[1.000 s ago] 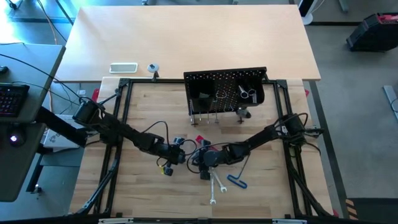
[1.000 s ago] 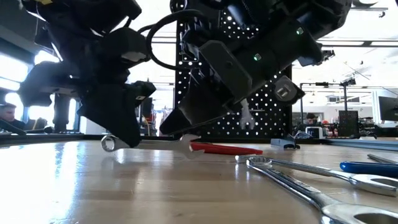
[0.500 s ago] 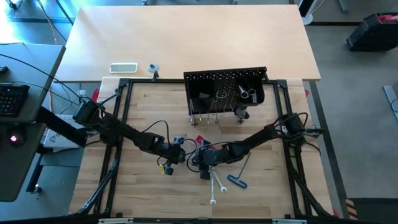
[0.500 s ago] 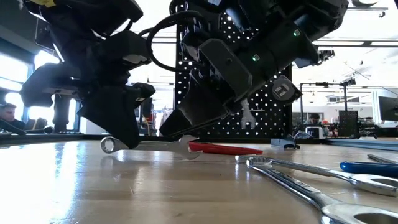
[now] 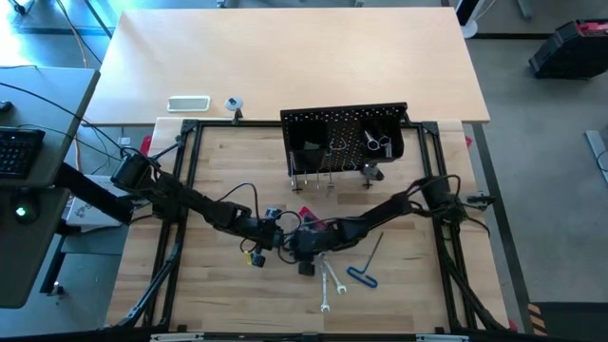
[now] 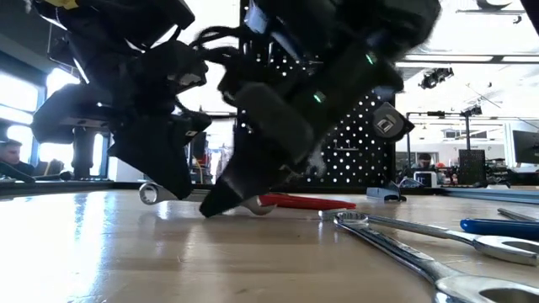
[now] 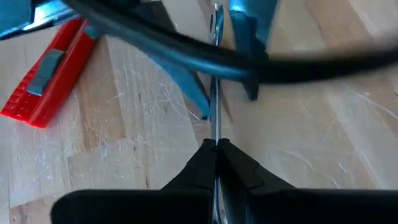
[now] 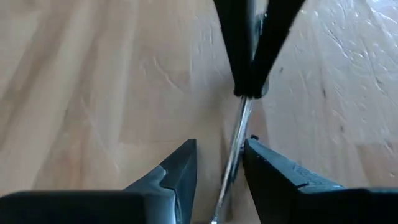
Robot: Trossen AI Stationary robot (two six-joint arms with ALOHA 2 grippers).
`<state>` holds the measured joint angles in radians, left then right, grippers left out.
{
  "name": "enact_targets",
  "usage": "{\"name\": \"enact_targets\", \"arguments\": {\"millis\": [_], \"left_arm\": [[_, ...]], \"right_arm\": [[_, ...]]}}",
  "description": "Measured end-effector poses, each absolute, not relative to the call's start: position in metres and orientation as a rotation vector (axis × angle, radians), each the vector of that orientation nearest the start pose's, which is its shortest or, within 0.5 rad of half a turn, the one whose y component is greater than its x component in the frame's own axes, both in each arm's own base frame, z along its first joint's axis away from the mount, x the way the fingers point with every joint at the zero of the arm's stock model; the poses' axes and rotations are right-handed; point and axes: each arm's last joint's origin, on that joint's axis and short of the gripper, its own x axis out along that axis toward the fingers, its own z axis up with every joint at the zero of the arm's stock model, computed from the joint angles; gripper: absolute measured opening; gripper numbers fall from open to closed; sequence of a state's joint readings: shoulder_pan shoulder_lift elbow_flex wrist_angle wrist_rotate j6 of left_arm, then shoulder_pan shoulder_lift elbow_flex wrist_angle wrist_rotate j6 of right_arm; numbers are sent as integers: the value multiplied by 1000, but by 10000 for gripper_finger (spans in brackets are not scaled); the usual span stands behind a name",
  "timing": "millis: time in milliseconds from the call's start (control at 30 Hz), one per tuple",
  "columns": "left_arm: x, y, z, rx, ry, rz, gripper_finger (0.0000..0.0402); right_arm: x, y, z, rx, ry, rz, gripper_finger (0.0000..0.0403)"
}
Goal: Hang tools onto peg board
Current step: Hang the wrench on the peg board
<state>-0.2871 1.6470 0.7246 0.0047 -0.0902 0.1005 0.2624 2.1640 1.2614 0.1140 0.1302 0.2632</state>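
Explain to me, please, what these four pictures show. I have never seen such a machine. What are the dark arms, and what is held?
This is a robot with two dark arms at a wooden table. One picture looks down from above, one looks level across the table top, and two come from cameras on the arms' wrists. The left end effector is shut on a slim silver wrench. The right end effector stands open, its fingers on either side of the same wrench, not yet closed. On the table lie a red-handled tool, two more wrenches and a black key with a blue end. Behind stands the black peg board, where tools already hang.
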Motion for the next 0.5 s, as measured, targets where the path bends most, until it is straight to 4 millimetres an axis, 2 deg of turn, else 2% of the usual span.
{"name": "enact_targets", "arguments": {"millis": [100,200,367,500], "left_arm": [[283,-81,131,264,900,-229,0],[283,-81,131,263,902,-233,0],[282,-83,131,257,902,-253,0],[282,-84,132,264,894,-246,0]], "right_arm": [[433,112,99,55,870,-26,121],[440,113,99,19,922,-36,99],[440,113,97,-3,930,-32,20],[438,115,96,-12,947,-47,14]]}}
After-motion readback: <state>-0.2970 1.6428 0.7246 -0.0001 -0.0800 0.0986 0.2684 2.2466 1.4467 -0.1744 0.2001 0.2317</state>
